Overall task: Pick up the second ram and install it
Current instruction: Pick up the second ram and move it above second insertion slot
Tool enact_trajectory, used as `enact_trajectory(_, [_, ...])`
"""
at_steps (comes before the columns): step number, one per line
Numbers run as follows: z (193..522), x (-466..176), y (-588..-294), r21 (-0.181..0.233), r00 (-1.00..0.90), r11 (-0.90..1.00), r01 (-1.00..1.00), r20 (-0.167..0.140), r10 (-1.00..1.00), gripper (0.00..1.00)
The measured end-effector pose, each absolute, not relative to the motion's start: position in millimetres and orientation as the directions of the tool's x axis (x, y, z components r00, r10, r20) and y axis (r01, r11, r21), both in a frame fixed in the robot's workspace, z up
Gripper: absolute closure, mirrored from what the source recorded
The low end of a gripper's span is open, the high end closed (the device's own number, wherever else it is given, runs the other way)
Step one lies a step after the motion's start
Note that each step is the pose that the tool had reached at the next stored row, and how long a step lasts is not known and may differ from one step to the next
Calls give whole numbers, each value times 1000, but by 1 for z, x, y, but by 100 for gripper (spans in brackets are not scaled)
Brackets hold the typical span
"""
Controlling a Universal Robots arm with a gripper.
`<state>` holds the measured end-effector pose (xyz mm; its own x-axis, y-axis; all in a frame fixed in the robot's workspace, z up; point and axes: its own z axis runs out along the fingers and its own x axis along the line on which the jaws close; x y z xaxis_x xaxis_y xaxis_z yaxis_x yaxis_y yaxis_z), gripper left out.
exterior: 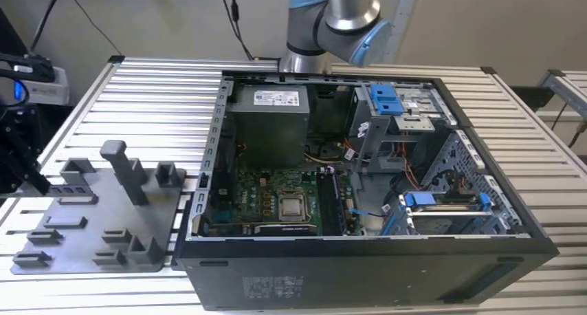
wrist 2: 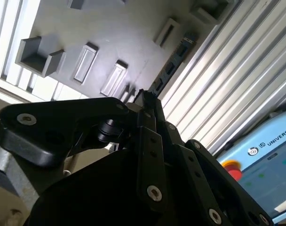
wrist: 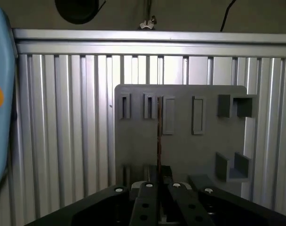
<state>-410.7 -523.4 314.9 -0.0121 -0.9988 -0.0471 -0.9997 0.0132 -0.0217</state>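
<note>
The second ram [wrist 2: 173,59] is a thin dark strip that sticks out from between my gripper's [wrist 2: 145,100] fingers, which are shut on it. In the first wrist view the ram [wrist: 158,134] shows edge-on, reaching from the gripper [wrist: 158,170] across the gray tray [wrist: 180,150] and its narrow slots. In the exterior view the gripper [exterior: 20,157] hangs at the far left with the ram [exterior: 35,176] held about level beside the tray's [exterior: 101,225] slotted corner. I cannot tell whether the ram's tip touches the tray. The open computer case [exterior: 367,274] holds the motherboard [exterior: 275,198] with its long black slots [exterior: 336,199].
Upright posts [exterior: 124,170] rise from the tray between the gripper and the case wall. Inside the case sit a power supply [exterior: 266,119] and blue drive brackets [exterior: 385,98]. A blue pendant with a red button [wrist 2: 267,157] is beside the ribbed table [exterior: 147,102].
</note>
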Motion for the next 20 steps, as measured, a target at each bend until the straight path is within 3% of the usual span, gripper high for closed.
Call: enact_trajectory(20, [354, -411, -523, -22, -12, 13, -1000, -47, -999, 86])
